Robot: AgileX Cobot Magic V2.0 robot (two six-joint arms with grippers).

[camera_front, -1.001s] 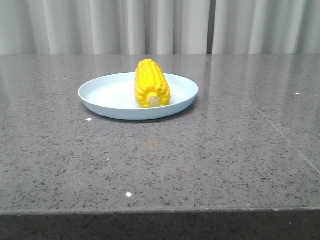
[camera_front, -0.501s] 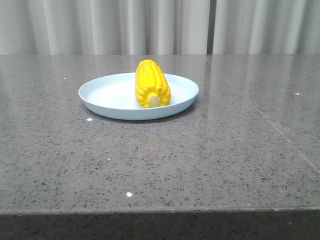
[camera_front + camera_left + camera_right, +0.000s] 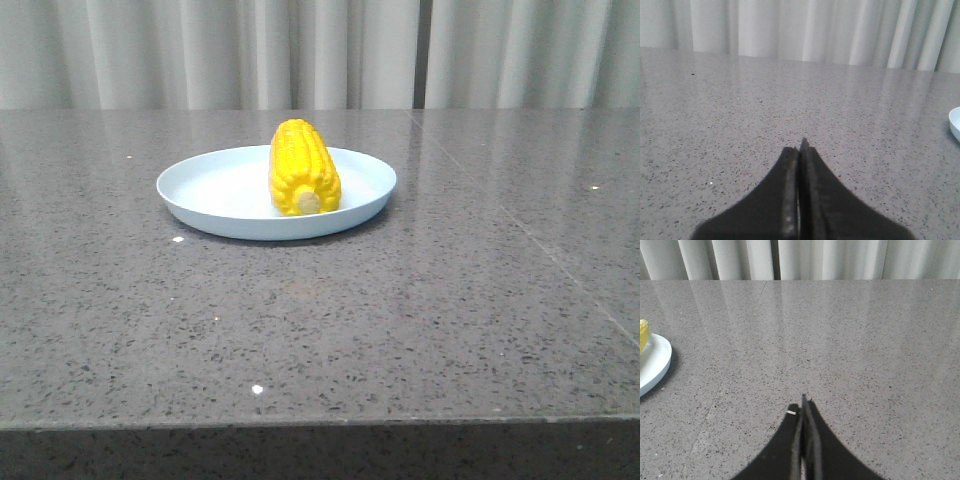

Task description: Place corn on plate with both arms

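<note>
So, starting on the left: the left gripper (image 3: 800, 150) has its two dark fingers pressed flat together with nothing between them, sitting high over the speckled grey table (image 3: 420, 320). Only a sliver of the plate's rim peeks in at the edge of that wrist view. Middle of the table, toward the far side, sits the pale blue plate (image 3: 215, 190), and the corn (image 3: 303, 167) lies on it, right of the plate's centre, with its pale stub end pointing toward the camera. It looks like it rests flat on the plate's floor, though the rim hides the contact. Over on the right, the right gripper (image 3: 804, 405) is also closed up tight and empty, well apart from the plate. White curtains (image 3: 320, 50) hang behind the table.
</note>
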